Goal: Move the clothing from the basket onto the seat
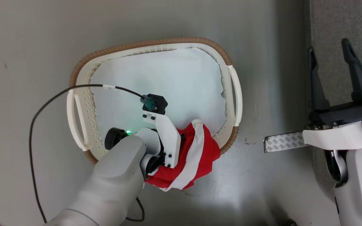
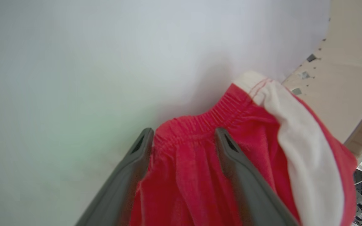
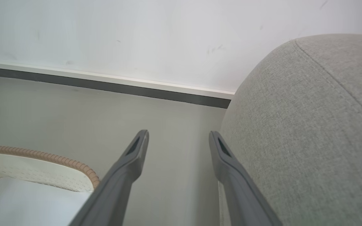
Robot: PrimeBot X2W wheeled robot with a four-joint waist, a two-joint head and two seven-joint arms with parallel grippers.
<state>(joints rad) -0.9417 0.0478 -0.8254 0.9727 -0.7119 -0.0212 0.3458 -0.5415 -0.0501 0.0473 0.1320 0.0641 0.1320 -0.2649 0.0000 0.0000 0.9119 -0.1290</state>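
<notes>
Red clothing (image 1: pixel 200 150) with white stripes drapes over the basket's (image 1: pixel 235 91) near right rim, with part of it hanging outside above the floor (image 1: pixel 27 47). The left gripper (image 2: pixel 184 136) straddles its gathered waistband, jaws wide, fabric between them. Beyond, a white cloth (image 1: pixel 168 81) lines the basket. The right gripper (image 1: pixel 328 45), jaws wide and empty, hovers at the sofa's (image 3: pixel 309 125) edge.

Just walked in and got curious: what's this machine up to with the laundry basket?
The robot's left fingers are at the near edge of the basket, spread either side of the red and white clothing, which spills over the rim. They look not yet closed on it. Its right fingers hang open and empty beside the grey seat.
</notes>
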